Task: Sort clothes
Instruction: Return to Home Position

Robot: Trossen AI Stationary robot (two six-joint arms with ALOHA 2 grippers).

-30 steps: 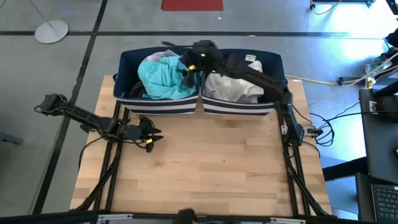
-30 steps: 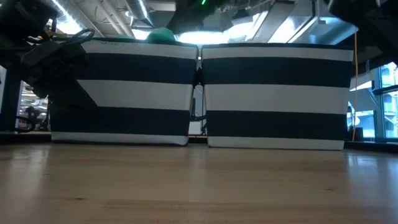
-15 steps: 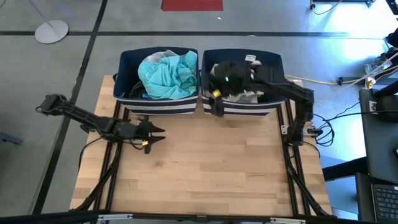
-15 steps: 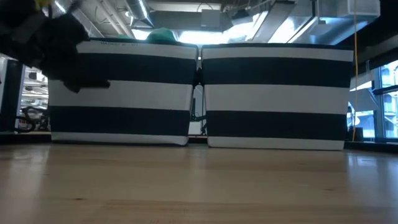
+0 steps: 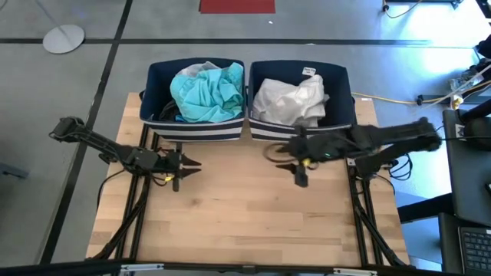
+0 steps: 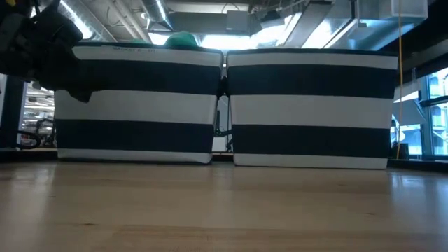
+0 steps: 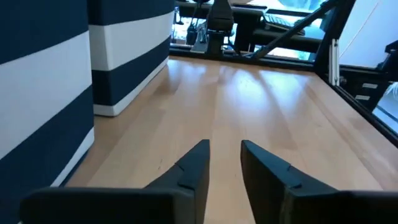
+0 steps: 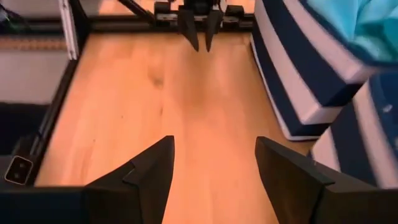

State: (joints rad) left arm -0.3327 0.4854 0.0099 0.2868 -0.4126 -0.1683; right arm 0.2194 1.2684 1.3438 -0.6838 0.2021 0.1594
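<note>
A turquoise garment (image 5: pixel 207 92) lies heaped in the left navy striped bin (image 5: pixel 196 129), with a pale grey-white one (image 5: pixel 201 69) behind it. A white garment (image 5: pixel 291 100) fills the right bin (image 5: pixel 337 77). A dark garment shows in the left bin. My right gripper (image 5: pixel 288 163) is partly open and empty over the bare table in front of the right bin, its fingers (image 8: pixel 155 168) pointing toward the table's left. My left gripper (image 5: pixel 186 165) hovers in front of the left bin, slightly open and empty (image 7: pixel 225 149), and points toward the right.
The two bins stand side by side along the table's far edge (image 6: pixel 136 105) (image 6: pixel 311 105). The wooden table top (image 5: pixel 245 215) lies bare between and in front of the grippers. Black frame rails run along both table sides (image 5: pixel 360 207).
My right gripper has drawn back from above the left bin's turquoise garment, crossed the right bin's front wall, and come down toward the table's near edge. It now hangs well above the table in front of the right bin. The white garment has come into full view.
</note>
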